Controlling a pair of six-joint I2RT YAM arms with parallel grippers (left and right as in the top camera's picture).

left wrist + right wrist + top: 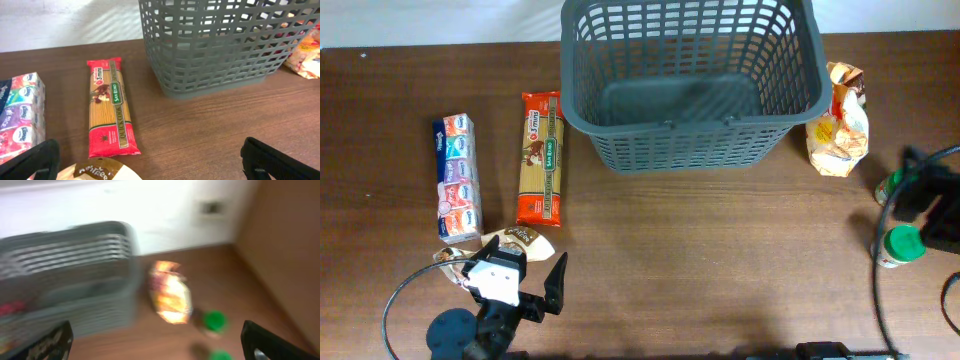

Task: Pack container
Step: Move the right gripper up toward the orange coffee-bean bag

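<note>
Container (690,145) of grey slotted plastic lattice, rectangular, on wood-grain table (720,250)

Left gripper (149,155) is shown with jaws spread wide apart; right gripper (160,342) is likewise seen spread, though blurred.
</note>
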